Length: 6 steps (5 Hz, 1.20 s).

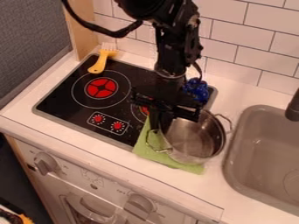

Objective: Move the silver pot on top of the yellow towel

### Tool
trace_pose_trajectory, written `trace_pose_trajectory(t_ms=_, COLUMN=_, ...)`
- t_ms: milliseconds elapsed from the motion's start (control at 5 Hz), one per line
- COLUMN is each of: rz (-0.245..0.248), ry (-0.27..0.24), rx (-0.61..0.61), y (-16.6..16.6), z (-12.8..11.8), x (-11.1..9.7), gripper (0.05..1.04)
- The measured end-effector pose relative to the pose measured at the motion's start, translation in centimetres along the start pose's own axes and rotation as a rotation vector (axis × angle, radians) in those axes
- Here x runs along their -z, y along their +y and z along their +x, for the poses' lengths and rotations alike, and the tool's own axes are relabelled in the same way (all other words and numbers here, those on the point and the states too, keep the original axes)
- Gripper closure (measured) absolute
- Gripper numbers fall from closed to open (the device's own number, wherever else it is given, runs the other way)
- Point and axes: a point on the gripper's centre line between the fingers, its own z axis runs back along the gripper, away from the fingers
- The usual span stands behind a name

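Pot: you've got the silver pot (201,136) over the yellow-green towel (194,168), past its R edge.
Gripper: gripper (168,120) at pot's far-L rim; you can't tell if clenched or released.
Edges: stove (57,97) L; sink (227,168) near pot's R handle.
Obstacles: blue thing (197,90) beyond pot; yellow utensil (99,63) far L.

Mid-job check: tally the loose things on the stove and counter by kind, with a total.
Pot: 1
Green towel: 1
Yellow utensil: 1
Blue item, kind unclear: 1
Total: 4
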Motion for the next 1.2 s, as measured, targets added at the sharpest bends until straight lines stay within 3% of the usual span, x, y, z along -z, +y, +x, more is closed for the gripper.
trace_pose_trajectory(t_ms=800, rz=0.003, ry=0.003, rx=-0.080, y=3.4, z=1.0, x=0.4, gripper=0.978)
trace_pose_trajectory(t_ms=1000, rz=-0.016, ry=0.035, rx=-0.091, y=3.8, z=0.9, x=1.3, gripper=0.797)
trace_pose_trajectory(t_ms=1200, rz=-0.033, ry=0.045, rx=-0.094, y=3.4, z=0.8, x=1.8, gripper=0.514)
